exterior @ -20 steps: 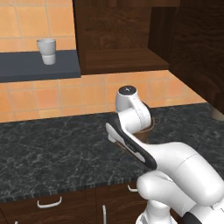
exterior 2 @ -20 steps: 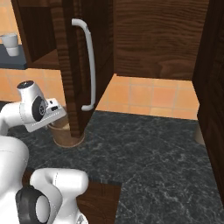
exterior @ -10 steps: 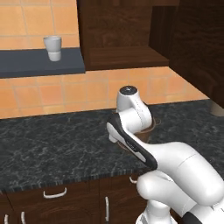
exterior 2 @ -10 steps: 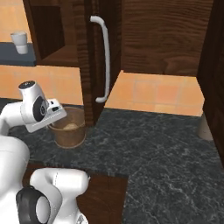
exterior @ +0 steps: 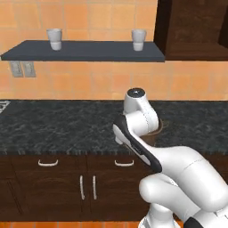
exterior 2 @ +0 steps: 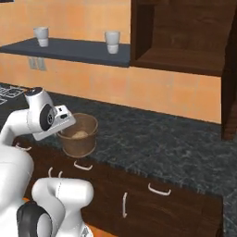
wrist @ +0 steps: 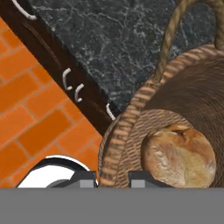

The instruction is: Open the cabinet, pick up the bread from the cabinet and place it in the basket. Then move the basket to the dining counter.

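Back wall (exterior: 89, 80): orange-tan tile across the upper frame. Dark floating shelf (exterior: 84, 51) upper left, two white cups (exterior: 54, 38) on it, well apart. Double wall outlet (exterior: 22, 69) below the shelf's left end. Black marbled countertop (exterior: 58, 127) runs across mid-frame; dark wood drawers (exterior: 49, 167) beneath, small curved silver handles (exterior: 48, 163) (two vertical pulls side by side). Orange brick-pattern floor (wrist: 30, 109) at left of the hand view. Light even, flat.
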Available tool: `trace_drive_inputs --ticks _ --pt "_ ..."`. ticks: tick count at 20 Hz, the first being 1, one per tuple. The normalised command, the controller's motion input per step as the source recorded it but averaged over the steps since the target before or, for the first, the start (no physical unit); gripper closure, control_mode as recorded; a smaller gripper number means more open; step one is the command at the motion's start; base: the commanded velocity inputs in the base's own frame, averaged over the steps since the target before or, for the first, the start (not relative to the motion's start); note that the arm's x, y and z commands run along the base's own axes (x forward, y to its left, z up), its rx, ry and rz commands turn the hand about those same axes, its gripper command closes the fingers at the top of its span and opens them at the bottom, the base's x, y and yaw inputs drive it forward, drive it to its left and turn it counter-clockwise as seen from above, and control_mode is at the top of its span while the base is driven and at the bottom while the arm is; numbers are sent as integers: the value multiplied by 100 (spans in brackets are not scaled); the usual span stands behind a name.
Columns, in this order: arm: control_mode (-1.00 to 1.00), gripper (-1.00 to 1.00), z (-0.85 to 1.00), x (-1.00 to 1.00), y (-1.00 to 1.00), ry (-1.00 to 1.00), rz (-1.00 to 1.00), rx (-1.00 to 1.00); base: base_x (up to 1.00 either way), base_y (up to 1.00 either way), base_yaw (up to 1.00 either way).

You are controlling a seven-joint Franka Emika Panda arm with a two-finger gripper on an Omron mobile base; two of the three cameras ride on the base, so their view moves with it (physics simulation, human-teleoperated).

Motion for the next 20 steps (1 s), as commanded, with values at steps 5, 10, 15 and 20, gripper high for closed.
trace_drive_inputs --ticks 5,10,15,20 --pt "100 100 0 0 0 0 0 0 -2 48 86" --pt "100 100 0 0 0 0 0 0 0 32 87" --pt "100 100 0 0 0 0 0 0 0 16 88" --pt "100 100 0 0 0 0 0 0 1 13 88"
